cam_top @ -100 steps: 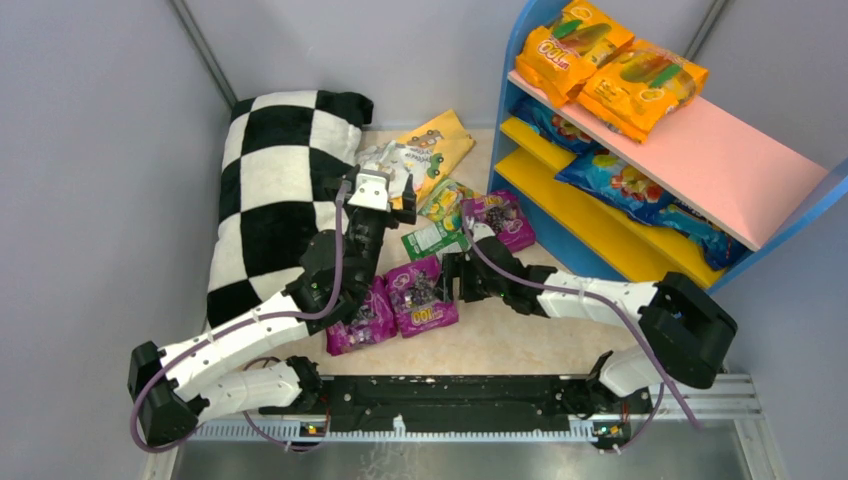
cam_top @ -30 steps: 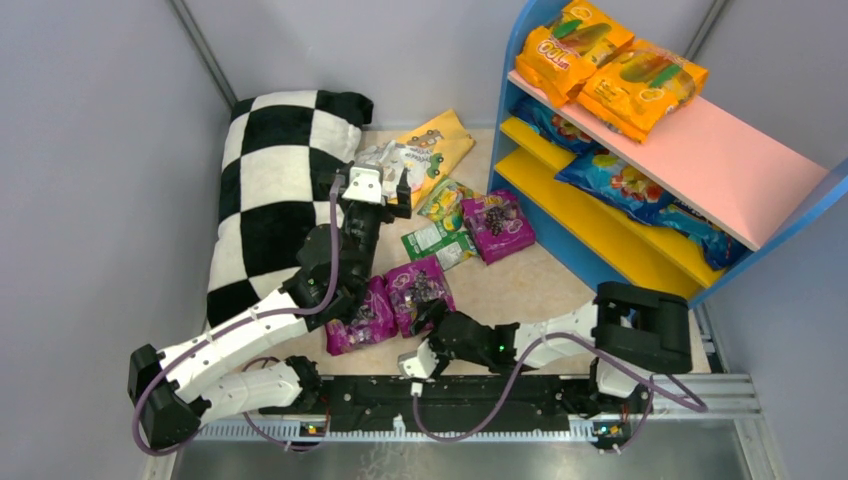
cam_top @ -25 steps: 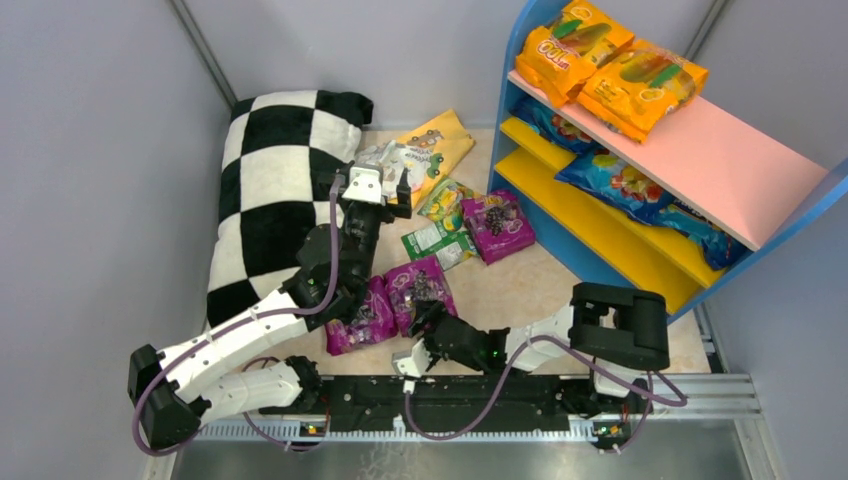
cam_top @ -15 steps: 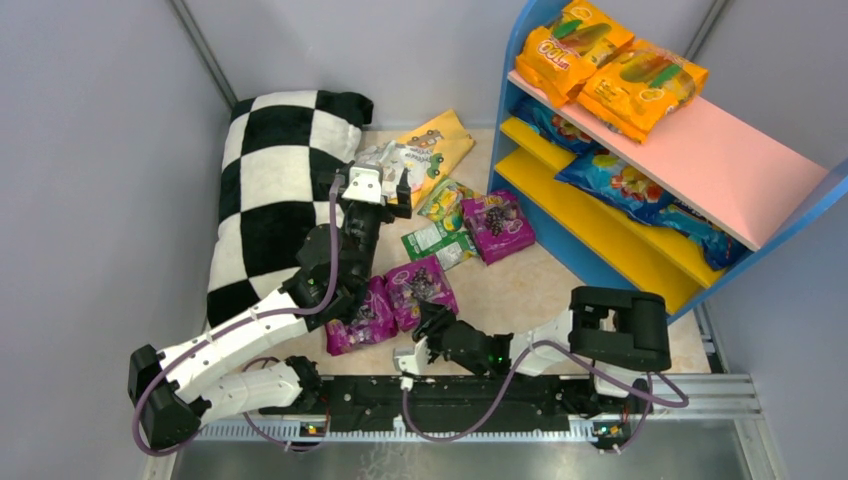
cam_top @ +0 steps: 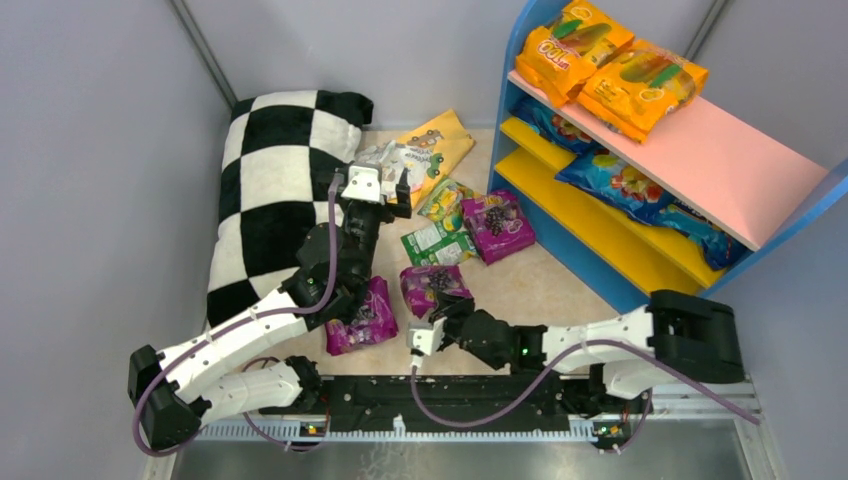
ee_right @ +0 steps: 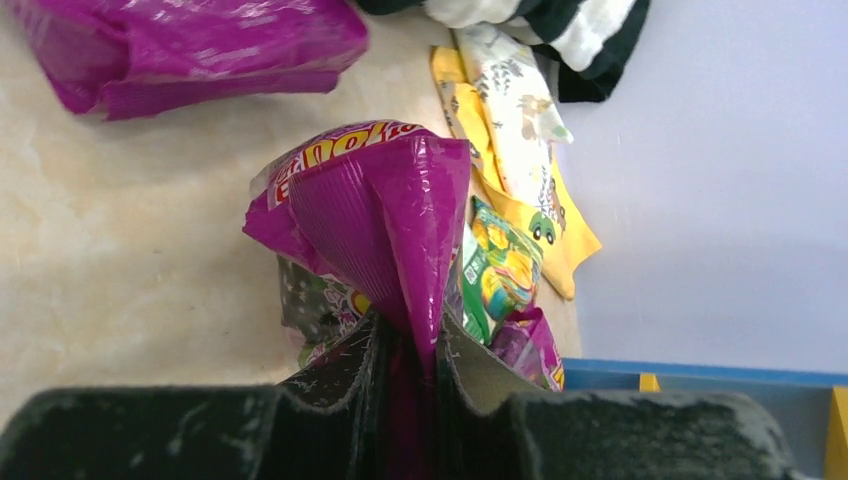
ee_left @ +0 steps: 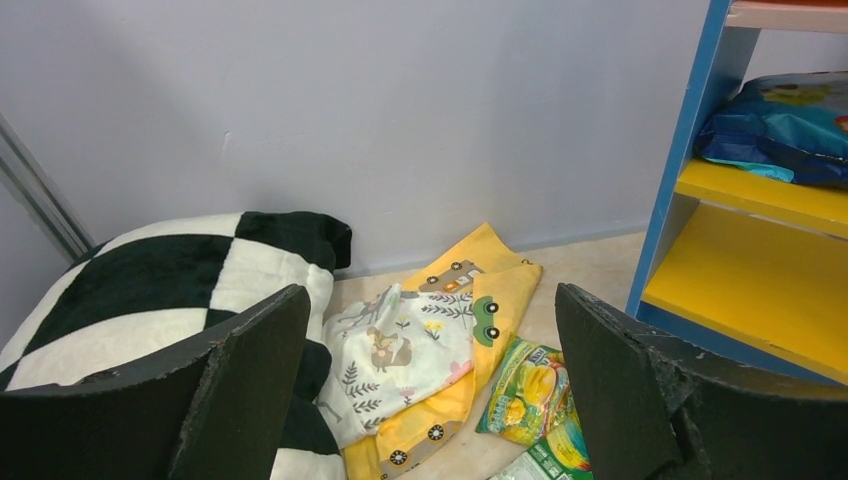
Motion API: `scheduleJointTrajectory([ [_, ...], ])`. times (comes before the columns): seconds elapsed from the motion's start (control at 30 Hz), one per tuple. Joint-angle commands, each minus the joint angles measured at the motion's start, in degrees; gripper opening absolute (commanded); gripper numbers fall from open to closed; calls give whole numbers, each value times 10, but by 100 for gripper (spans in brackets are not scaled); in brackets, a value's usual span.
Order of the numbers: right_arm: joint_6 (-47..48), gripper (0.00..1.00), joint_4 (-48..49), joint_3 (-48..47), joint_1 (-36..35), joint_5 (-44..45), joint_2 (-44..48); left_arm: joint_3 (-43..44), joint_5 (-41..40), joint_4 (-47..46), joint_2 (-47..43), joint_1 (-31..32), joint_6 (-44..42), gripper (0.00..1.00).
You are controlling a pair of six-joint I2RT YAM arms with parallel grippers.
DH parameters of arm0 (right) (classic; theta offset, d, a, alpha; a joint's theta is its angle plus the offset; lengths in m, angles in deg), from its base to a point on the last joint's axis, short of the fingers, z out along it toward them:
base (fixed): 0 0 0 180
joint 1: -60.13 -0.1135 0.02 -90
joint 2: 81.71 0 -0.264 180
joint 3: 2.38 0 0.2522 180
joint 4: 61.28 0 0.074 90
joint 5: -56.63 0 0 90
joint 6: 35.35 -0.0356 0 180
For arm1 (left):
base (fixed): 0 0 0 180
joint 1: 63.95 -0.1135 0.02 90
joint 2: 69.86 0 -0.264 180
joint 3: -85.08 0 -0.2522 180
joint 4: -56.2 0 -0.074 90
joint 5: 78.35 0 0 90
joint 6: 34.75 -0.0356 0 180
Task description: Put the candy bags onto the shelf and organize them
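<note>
right gripper pinching purple candy bag, left gripper jaws spread wide

The pillow lies far left against the back wall, the cloth just right of it, two small bags touching before the cloth, and another bag right of them at the foot of the shelf. Two bags overlap at the far end of its top board; more bags lie on the boards beneath. Nearer me, one bag lies partly under my left arm, and just right of it the held bag sits in my right gripper.
</note>
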Motion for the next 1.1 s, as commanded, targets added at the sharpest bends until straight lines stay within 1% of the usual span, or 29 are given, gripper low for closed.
scheduleJointTrajectory([
  [0.0,-68,0,-12,-31,14,19,117,26,8,-9,-4,-2,9,99],
  [0.1,-78,0,-48,-41,30,50,169,26,6,-8,-6,-2,11,99],
  [0.2,-57,0,-98,-58,54,71,211,26,6,-9,-6,-2,11,99],
  [0.37,-34,0,-214,-125,122,121,231,27,5,-8,-6,-2,12,99],
  [0.53,26,0,-218,-171,181,173,218,26,6,-8,-6,-3,13,99],
  [0.67,76,0,-227,-208,227,188,195,27,7,-7,-5,-3,14,99],
  [0.73,97,0,-214,-225,249,195,178,27,8,-6,-5,-3,15,99],
  [0.87,100,0,-233,-260,293,161,144,27,8,-6,-7,-3,15,99],
  [0.97,115,0,-248,-277,318,151,110,28,9,-6,-9,-3,16,99],
  [1.07,136,0,-226,-281,344,152,78,27,9,-6,-10,-3,16,99],
])
